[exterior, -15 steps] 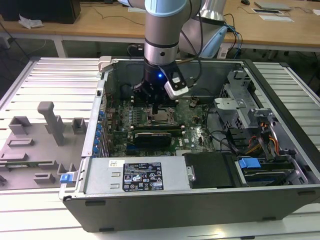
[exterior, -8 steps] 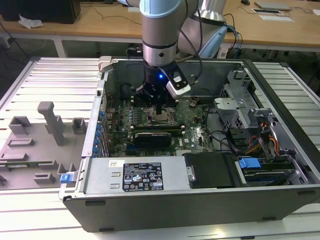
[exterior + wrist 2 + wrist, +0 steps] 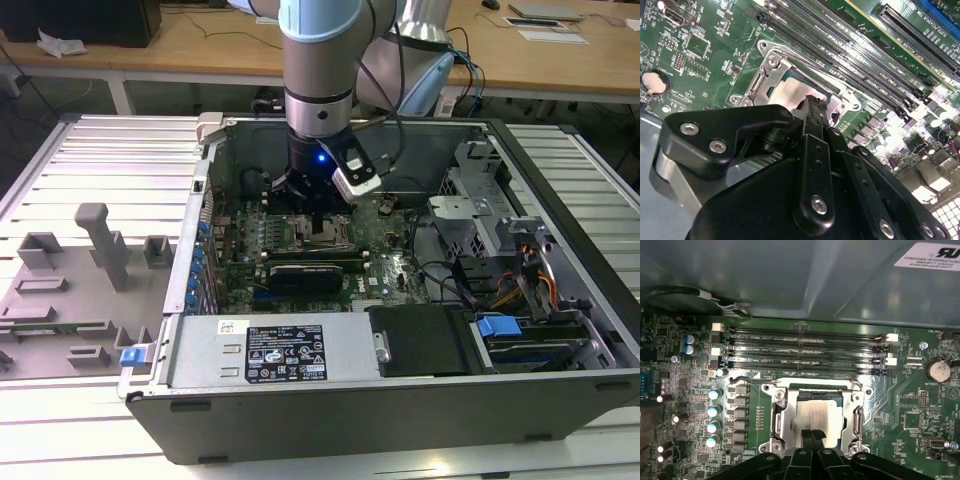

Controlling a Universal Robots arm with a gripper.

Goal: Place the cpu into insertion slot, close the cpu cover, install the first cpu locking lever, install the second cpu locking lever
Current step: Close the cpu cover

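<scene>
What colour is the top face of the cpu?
The cpu is pale silver-beige; the first wrist view shows it best.

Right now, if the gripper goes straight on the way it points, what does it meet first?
Probably the cpu, seated in the insertion slot: the gripper points at its pale face. Whether they already touch is unclear.

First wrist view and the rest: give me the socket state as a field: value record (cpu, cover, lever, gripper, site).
cpu: lies flat in the insertion slot, pale face up
cpu cover: metal frame around the cpu, which shows through its window; fully seated or not, cannot tell
lever: thin wire between the slot and the memory slots; latched or not, cannot tell
gripper: shut, tips over the cpu's near edge; contact cannot tell
site: motherboard inside the open computer case
</scene>
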